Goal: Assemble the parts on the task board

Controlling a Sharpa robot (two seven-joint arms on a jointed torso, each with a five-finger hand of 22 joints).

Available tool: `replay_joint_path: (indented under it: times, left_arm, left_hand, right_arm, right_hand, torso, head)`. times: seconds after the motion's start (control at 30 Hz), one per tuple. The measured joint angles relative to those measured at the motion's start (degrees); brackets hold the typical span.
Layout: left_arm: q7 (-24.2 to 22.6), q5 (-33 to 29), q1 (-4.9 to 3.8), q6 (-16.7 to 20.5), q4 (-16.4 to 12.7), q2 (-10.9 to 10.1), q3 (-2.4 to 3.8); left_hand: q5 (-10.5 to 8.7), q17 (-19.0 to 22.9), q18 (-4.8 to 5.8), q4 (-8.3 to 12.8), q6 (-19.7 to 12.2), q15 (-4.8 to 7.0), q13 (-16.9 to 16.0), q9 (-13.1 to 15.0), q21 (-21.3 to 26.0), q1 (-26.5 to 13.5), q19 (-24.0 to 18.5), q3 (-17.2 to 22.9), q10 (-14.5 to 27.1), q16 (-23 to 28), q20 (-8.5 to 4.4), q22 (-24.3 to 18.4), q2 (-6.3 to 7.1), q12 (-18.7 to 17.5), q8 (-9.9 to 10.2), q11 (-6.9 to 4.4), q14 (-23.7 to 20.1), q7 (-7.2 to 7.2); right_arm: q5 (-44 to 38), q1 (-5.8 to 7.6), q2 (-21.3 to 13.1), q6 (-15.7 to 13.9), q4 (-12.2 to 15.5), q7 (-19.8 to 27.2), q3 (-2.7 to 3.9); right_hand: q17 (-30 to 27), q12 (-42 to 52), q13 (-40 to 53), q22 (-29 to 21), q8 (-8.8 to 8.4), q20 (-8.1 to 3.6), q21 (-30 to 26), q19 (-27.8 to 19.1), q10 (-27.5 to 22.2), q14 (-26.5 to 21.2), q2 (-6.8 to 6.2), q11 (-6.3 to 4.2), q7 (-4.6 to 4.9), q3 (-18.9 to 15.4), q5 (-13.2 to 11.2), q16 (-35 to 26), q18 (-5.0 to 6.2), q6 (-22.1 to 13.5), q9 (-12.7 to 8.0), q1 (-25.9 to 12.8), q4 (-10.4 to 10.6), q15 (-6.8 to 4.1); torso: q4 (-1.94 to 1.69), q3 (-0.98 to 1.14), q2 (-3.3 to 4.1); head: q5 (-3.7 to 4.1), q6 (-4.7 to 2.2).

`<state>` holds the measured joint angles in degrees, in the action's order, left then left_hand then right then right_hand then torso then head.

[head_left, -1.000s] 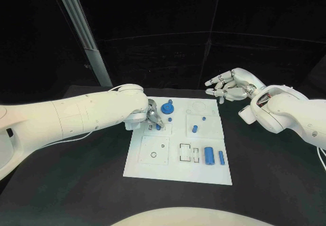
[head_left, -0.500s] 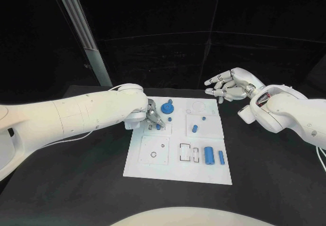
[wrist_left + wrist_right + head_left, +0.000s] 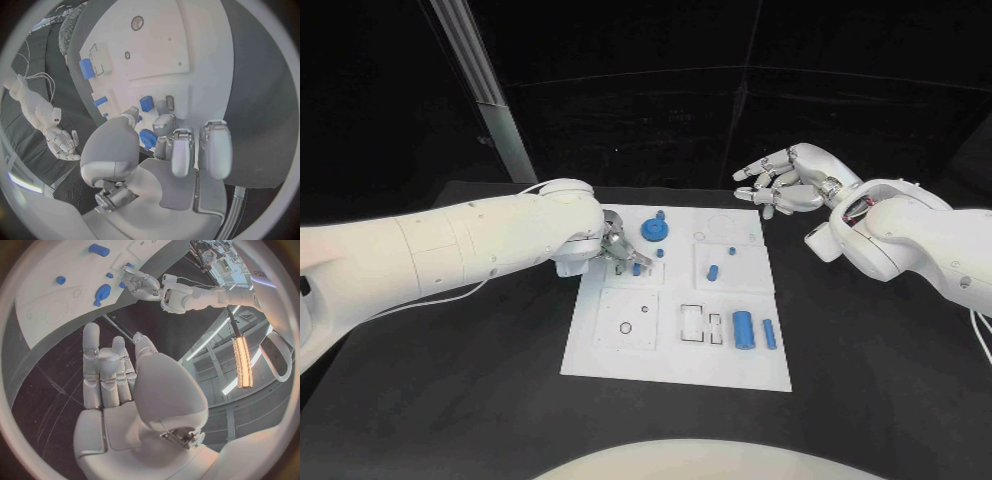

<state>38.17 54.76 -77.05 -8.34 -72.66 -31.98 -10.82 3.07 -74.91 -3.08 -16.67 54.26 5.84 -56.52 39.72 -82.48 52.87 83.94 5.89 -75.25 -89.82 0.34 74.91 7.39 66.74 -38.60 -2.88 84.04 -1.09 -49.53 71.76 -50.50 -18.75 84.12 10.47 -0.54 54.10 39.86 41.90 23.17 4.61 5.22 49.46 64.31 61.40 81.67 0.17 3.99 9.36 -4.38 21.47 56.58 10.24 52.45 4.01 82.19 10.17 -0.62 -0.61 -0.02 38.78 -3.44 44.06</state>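
So the task board sits mid-table on the black table, long side running toward 12 o'clock. From the head camera the left hand is mostly tucked behind its own arm at the board's 10 o'clock corner, so you can't really judge the grip there. The left wrist cam fills that in: fingertips are down at a small blue peg, touching or nearly so, but I can't tell if it's actually pinched. The same cam also shows the blue gear right under the fingers.

The right hand hovers off the board at about 1 o'clock, holding nothing, fingers loosely curled and apart. Its own wrist cam shows the fingers stretched out side by side over the table, well clear of the board.

Count of blue parts in the head view: eight. One gear, a small piece at its 12 o'clock, a tiny peg at its 6 o'clock, the peg by the left hand, one short peg mid-board with a tiny one just above it, and at 5 o'clock a fat cylinder with a thin pin just beside it.
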Motion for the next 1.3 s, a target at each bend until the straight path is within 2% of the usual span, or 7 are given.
replay_joint_path:
  times: [0.2,0.4,0.63,0.77,0.93,1.13,1.3]
  left_arm:
    - [-1.1,0.0,-1.31,1.6,-2.0,-2.2,1.1]
    - [-4.6,-1.3,-2.49,3.5,-2.8,-3.4,2.02]
    - [-9.6,-3.1,-3.16,5.8,-2.4,-3.5,2.26]
    - [-11.2,-3.7,-3.23,6.8,-1.3,-2.7,2.23]
    - [-12.0,-4.2,-3.27,7.1,1.1,-1.5,2.19]
    - [-12.0,-3.5,-3.27,5.8,5.6,0.3,2.16]
    - [-11.8,-1.3,-3.31,2.0,10.0,2.0,2.19]
  left_hand:
    - [0.0,0.0,0.0,0.1,-4.5,-0.48,5.8,-1.8,3.3,2.8,0.0,-3.4,4.4,0.0,0.21,-0.3,-2.58,-4.6,3.3,1.49,-0.2,-1.62]
    - [0.01,0.0,-0.88,0.6,-6.4,-1.97,14.3,-4.9,8.7,8.1,-1.5,-5.6,10.5,0.1,2.09,-6.4,-4.23,-10.9,6.7,3.2,-0.1,-3.55]
    - [0.01,0.7,-5.27,0.6,-7.7,-3.43,20.3,-7.8,25.9,14.3,-10.0,-7.6,16.5,10.3,3.37,-25.6,-6.11,-16.1,8.3,4.61,-0.1,-4.87]
    - [0.02,3.4,-5.37,0.6,-8.2,-4.01,22.6,-9.3,31.8,16.9,-11.8,-8.2,17.7,13.6,3.85,-31.5,-7.12,-18.0,8.6,5.24,-0.7,-5.34]
    - [0.02,1.3,-5.37,0.2,-8.2,-4.0,23.6,-10.2,29.8,16.9,-9.9,-9.3,17.2,11.8,3.87,-29.0,-7.18,-18.0,8.6,5.11,-0.3,-5.38]
    - [0.02,0.0,-3.45,0.1,-4.0,-2.74,22.9,-11.0,15.6,14.2,-2.2,-13.2,12.4,2.6,2.52,-13.1,-8.16,-13.8,6.6,3.28,-0.1,-3.46]
    - [0.02,0.0,-2.63,0.0,-2.8,-2.24,17.3,-11.1,11.1,12.8,-0.5,-15.4,8.6,0.1,1.69,-7.9,-8.45,-8.9,5.6,2.58,0.0,-2.64]
  right_arm:
    - [0.0,0.0,0.0,0.0,-0.3,0.0,0.0]
    - [0.0,0.0,0.0,0.1,-0.7,0.1,0.0]
    - [0.0,-0.01,0.1,0.1,-1.0,0.1,-0.02]
    - [0.0,-0.01,0.2,0.1,-1.1,0.1,-0.02]
    - [0.0,-0.01,0.3,0.1,-1.2,0.2,-0.02]
    - [0.0,-0.01,0.6,0.1,-1.4,0.2,-0.02]
    - [0.0,-0.01,0.9,0.1,-1.5,0.2,-0.02]
  right_hand:
    - [-0.1,0.0,0.0,-0.1,0.0,0.0,-0.2,0.0,0.0,-0.2,0.0,0.0,0.0,0.0,0.0,0.0,0.0,0.0,0.0,0.0,0.0,0.2]
    - [-0.1,0.0,0.0,-0.1,0.0,0.0,-0.2,0.0,0.0,-0.2,0.0,0.0,0.0,0.0,0.0,0.0,0.0,0.0,0.0,0.0,0.0,0.2]
    - [-0.1,0.0,0.0,-0.1,0.0,0.0,-0.2,0.0,0.0,-0.2,0.0,0.0,0.0,0.0,0.0,0.0,0.0,0.0,0.0,0.0,0.0,0.2]
    - [-0.1,0.0,0.0,-0.1,0.0,0.0,-0.2,0.0,0.0,-0.2,0.0,0.0,0.0,0.0,0.0,0.0,0.0,0.0,0.0,0.0,0.0,0.2]
    - [-0.1,0.0,0.0,-0.1,0.0,0.0,-0.2,0.0,0.0,-0.2,0.0,0.0,0.0,0.0,0.0,0.0,0.0,0.0,0.0,0.0,0.0,0.2]
    - [-0.1,0.0,0.0,-0.1,0.0,0.0,-0.2,0.0,0.0,-0.2,0.0,0.0,0.0,0.0,0.0,0.0,0.0,0.0,0.0,0.0,0.0,0.2]
    - [-0.1,0.0,0.0,-0.1,0.0,0.0,-0.2,0.0,0.0,-0.2,0.0,0.0,0.0,0.0,0.0,0.0,0.0,0.0,0.0,0.0,0.0,0.2]
  torso:
    - [-0.02,0.01,-0.04]
    - [-0.03,0.03,-0.04]
    - [-0.03,0.07,-0.02]
    - [-0.03,0.07,0.0]
    - [0.01,0.04,0.04]
    - [0.06,0.0,0.05]
    - [0.07,0.0,0.06]
  head:
    - [0.17,-0.2]
    - [0.18,-0.57]
    - [0.19,-0.98]
    - [0.12,-1.09]
    - [0.01,-1.24]
    - [-0.05,-1.48]
    - [-0.23,-1.71]
